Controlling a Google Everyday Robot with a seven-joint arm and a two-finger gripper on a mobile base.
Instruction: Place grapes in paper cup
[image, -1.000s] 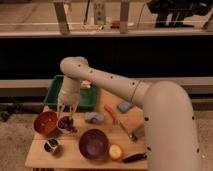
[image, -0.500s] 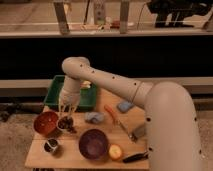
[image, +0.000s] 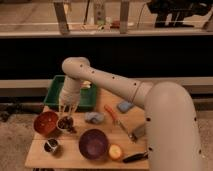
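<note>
Grapes (image: 66, 123) appear as a small cluster of dark maroon berries sitting in the cup (image: 65, 126), a short white-cream round vessel on the left part of the table (image: 75, 160). Part of the cluster spills over the cup's right rim. Gripper (image: 67, 108) is positioned directly above the cup, pointing down, with its pale fingers (image: 62, 106) well above the berries; whether the fingers are spread or closed cannot be determined. Table surface is light wood. Red-orange bowl (image: 45, 123) stands just left of the cup, a small dark cup (image: 50, 145) near the front left, a purple bowl (image: 93, 144) at centre front, and an apple (image: 115, 151) beside it. Green tray (image: 92, 97) lies at the rear, partly covered by the arm. Background consists of a dark wall under a railing. The robot's white arm (image: 170, 125) fills the right foreground and hides the table's right end.
</note>
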